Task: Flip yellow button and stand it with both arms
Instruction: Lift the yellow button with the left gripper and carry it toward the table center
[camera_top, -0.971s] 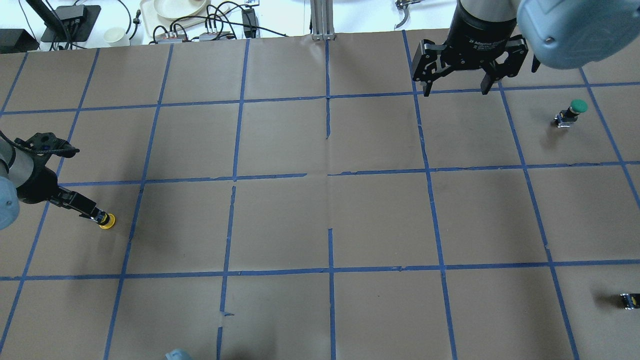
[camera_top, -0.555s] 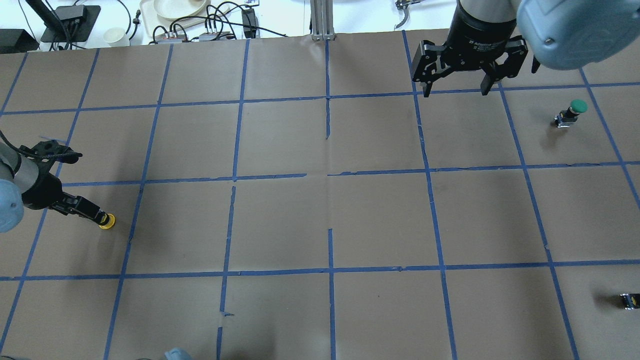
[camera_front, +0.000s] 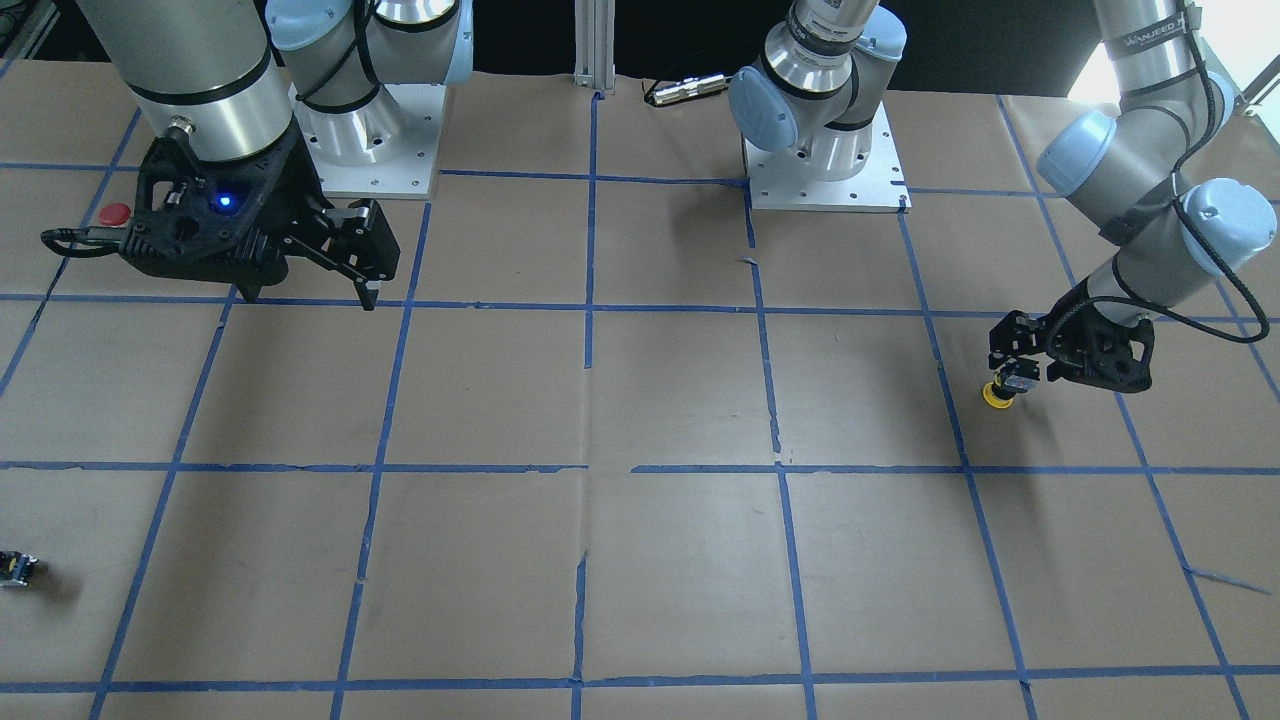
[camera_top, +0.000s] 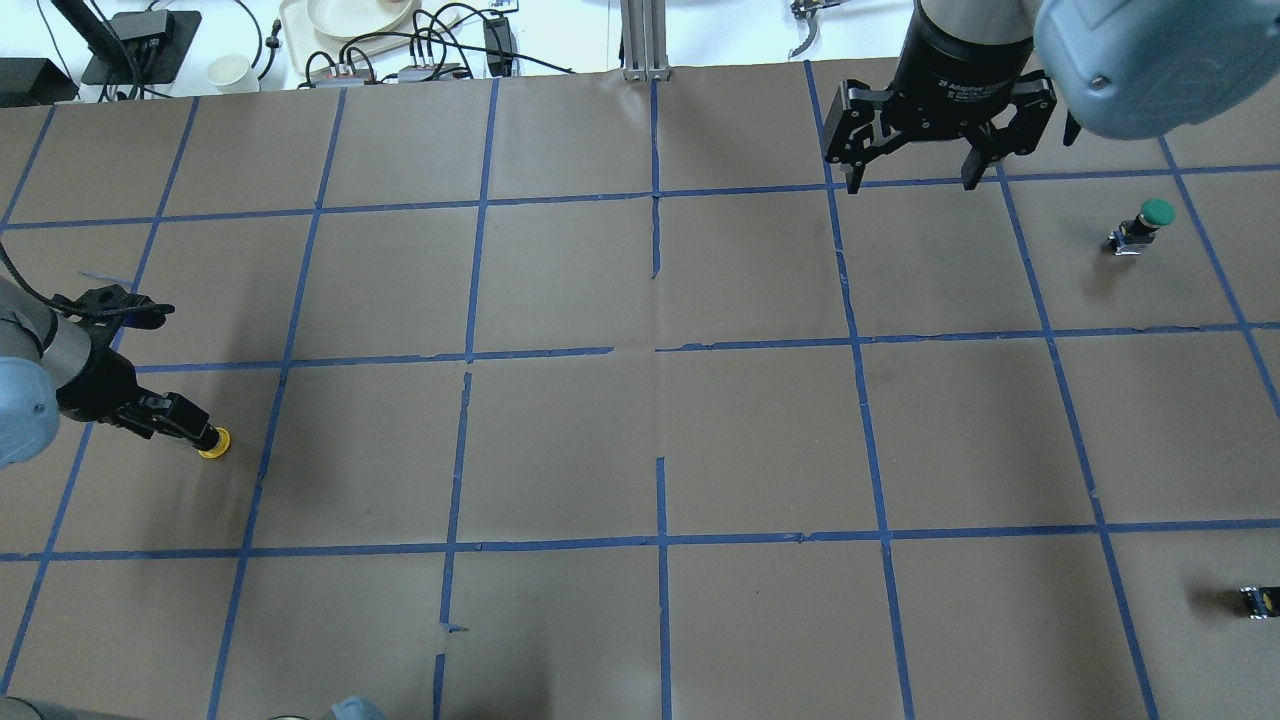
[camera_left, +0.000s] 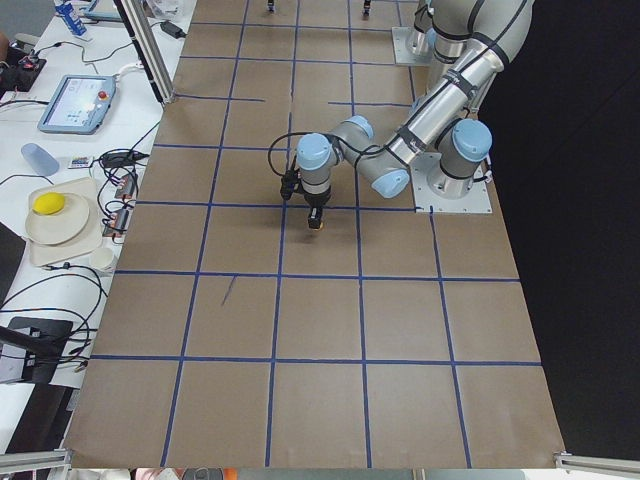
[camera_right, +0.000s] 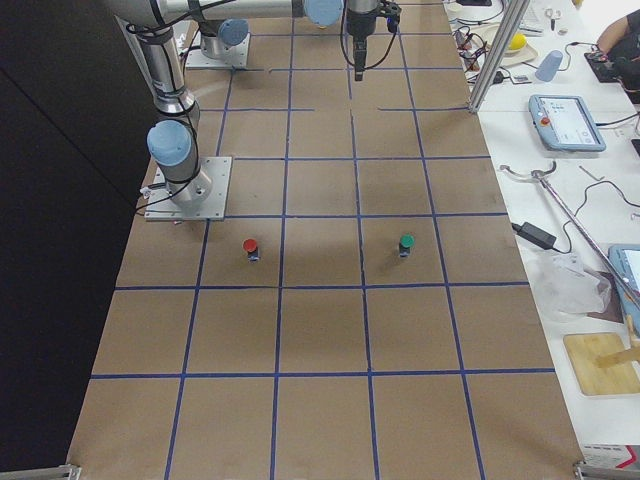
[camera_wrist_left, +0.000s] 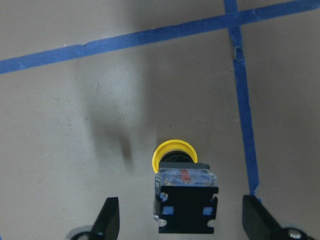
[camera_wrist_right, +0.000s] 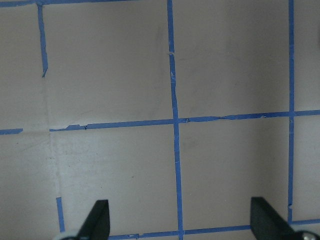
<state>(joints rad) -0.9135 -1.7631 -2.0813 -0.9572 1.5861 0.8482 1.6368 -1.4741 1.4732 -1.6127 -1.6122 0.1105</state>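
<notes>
The yellow button (camera_top: 214, 443) lies at the table's left side, its yellow cap (camera_wrist_left: 174, 154) pointing away from the gripper and its black block (camera_wrist_left: 186, 206) towards it. It also shows in the front-facing view (camera_front: 996, 396). My left gripper (camera_top: 193, 431) is open and low over the table. Its fingers (camera_wrist_left: 109, 218) stand on either side of the block with a gap on each side. My right gripper (camera_top: 908, 184) is open and empty, hanging above the far right part of the table. It also shows in the front-facing view (camera_front: 308, 297).
A green-capped button (camera_top: 1150, 218) stands at the far right. A red-capped button (camera_front: 113, 213) sits near the right arm's base. A small black block (camera_top: 1258, 600) lies at the near right edge. The brown paper carries a blue tape grid.
My left wrist has swung nearer and lower in the overhead view while its fingertips stay at the yellow button. The button and the right arm have not moved.
</notes>
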